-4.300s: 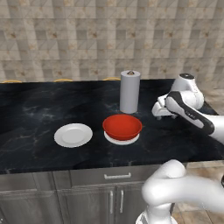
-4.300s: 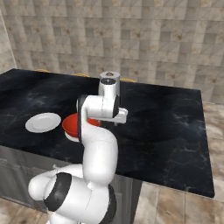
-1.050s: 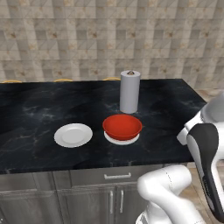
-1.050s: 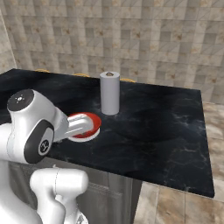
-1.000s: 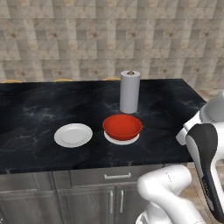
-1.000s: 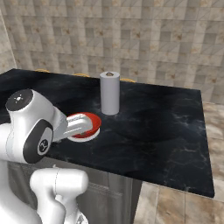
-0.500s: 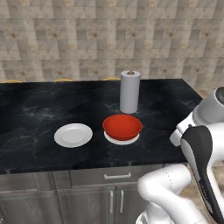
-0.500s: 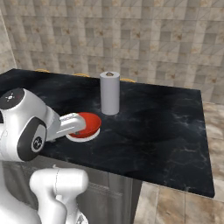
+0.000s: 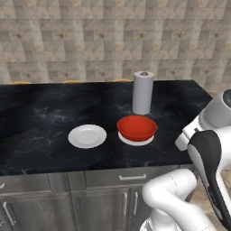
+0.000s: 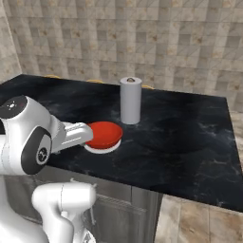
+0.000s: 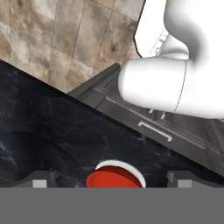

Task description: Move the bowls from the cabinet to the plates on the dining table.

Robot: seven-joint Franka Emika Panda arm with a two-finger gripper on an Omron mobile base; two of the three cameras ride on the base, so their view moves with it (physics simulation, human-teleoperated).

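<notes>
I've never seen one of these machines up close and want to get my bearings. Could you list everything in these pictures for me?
red bowl: one, glossy red, sitting on a white plate near the middle of the dining table.
plate under the bowl: one, white, only its rim showing.
bare plate: one, white, left of the red bowl, apart from it.
paper towel roll: one, pale grey, upright behind the red bowl.
dining table: one, black veined marble top, grey fronts below.
wall: beige tiles, behind the table.
pincer: one, dark tips spread open, holding nothing, above the red bowl in the hand view.
</notes>
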